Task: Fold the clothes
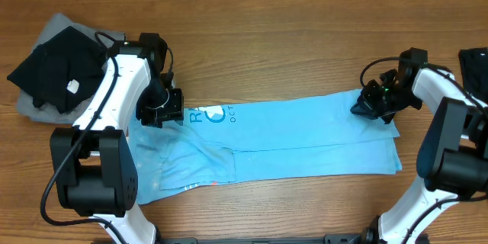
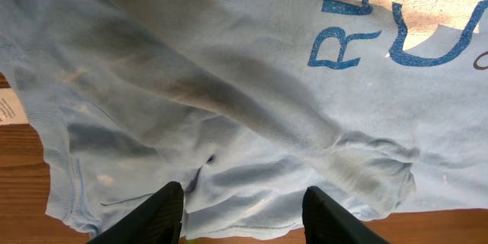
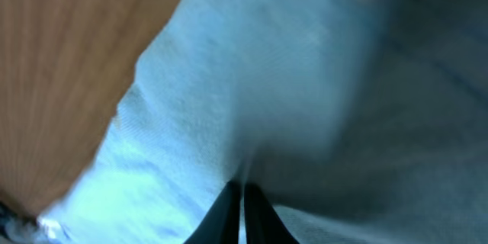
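The clothes' light blue T-shirt [image 1: 305, 133] lies folded into a long band across the table, its blue lettering [image 1: 210, 114] near the left end. My left gripper [image 1: 156, 110] hovers over that left end. In the left wrist view its fingers [image 2: 242, 198] stand open above the rumpled shirt [image 2: 229, 84], with no cloth between them. At the band's far right corner, my right gripper [image 1: 364, 109] sits low on the cloth. Seen from the right wrist, its fingers [image 3: 242, 187] are shut on a pinch of the blue shirt [image 3: 191, 107].
A pile of black and grey garments [image 1: 57, 65] lies at the back left, close to the left arm. Another dark garment [image 1: 474, 61] shows at the right edge. Bare wooden table [image 1: 290, 38] runs behind the shirt.
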